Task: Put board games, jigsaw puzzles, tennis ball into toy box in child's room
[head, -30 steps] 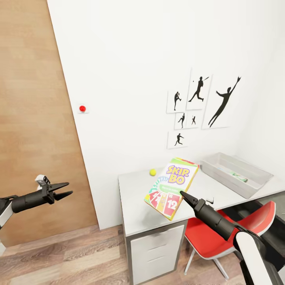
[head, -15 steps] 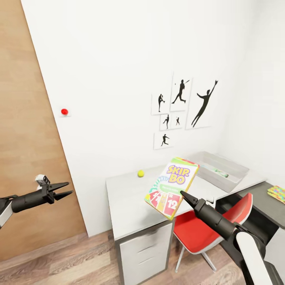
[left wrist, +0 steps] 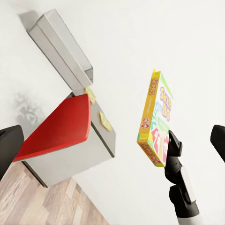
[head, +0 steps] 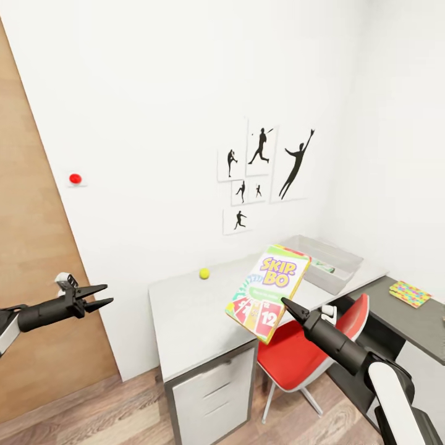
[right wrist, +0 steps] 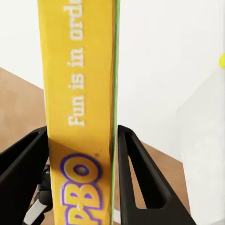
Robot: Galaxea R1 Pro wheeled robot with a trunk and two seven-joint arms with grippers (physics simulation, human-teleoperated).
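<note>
My right gripper is shut on the lower edge of the Skip-Bo board game, holding it upright in the air in front of the table. In the right wrist view the box's yellow edge sits between both fingers. The tennis ball lies on the table near the wall. The pale grey toy box stands at the table's far end with a green item inside. One jigsaw puzzle lies on the darker lower section. My left gripper hangs open and empty, far to the left.
A red chair is tucked under the table just below the held box. Drawers front the table's near end. A wooden door stands on the left, black sports pictures hang on the white wall, and wood floor lies below.
The whole view has swung right, so the table, ball and toy box slid left in the picture and the jigsaw puzzle came into sight. Both arms keep their pose, the box still held.
</note>
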